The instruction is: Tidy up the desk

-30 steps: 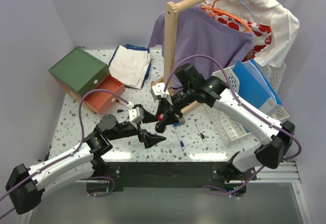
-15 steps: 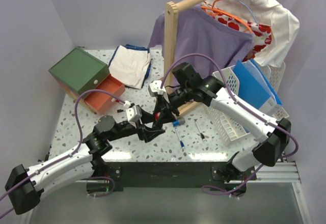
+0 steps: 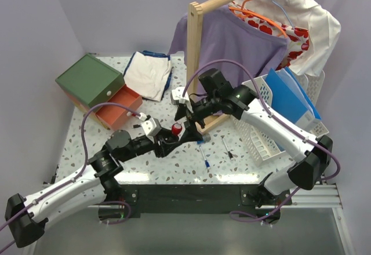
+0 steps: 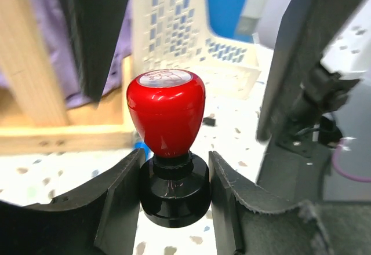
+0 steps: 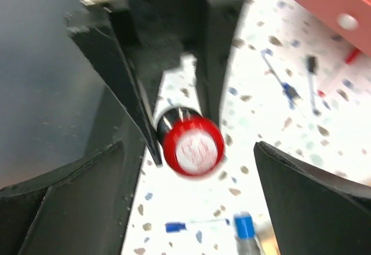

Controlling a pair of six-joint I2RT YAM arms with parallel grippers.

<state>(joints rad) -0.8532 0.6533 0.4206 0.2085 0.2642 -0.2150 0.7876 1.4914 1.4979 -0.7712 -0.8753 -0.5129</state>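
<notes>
A stamp (image 3: 176, 128) with a glossy red knob and black base hangs above the speckled white desk (image 3: 139, 165). My left gripper (image 3: 169, 141) is shut on the stamp's black base (image 4: 174, 188), and both pads press its sides in the left wrist view. My right gripper (image 3: 188, 123) stands open just beyond the red knob (image 5: 191, 145), its fingers wide on both sides without touching. In the right wrist view the knob's white top faces the camera, with the left fingers (image 5: 124, 75) behind it.
Pens (image 3: 206, 162) and a blue-capped item (image 3: 200, 141) lie on the desk below the grippers. A green-topped box (image 3: 90, 80) with an open orange drawer (image 3: 119, 107) stands back left, by folded cloths (image 3: 148, 72). A wooden clothes rack (image 3: 197, 58) and a white basket (image 3: 272, 133) stand right.
The left gripper reached in and shut on the stamp's base. The right gripper, which held the stamp, opened wide and let it go.
</notes>
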